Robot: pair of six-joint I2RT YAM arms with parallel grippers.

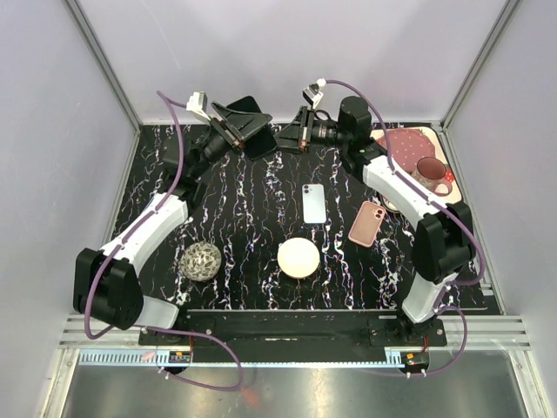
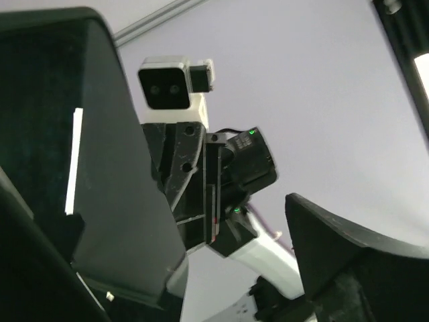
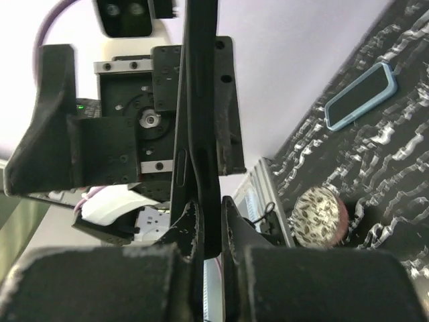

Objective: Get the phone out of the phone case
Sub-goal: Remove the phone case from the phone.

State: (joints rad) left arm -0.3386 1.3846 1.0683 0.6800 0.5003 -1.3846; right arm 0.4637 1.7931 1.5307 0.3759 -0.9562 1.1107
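Phone case (image 1: 252,129) above the table's (image 1: 244,218) rear, left of plate (image 1: 393,144).

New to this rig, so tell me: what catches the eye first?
Both arms meet over the far edge of the black marbled table, the right gripper pinching a flat black phone-shaped slab beside the open left gripper. Nearer, a light blue phone lies mid-table with a pink phone case to its right.

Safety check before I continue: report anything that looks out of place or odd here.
Nothing looks spilled or broken. The one oddity: the black phone case is held in the air over the far edge of the table, pinched edge-on in the right gripper, not lying flat like the blue phone and pink phone case.
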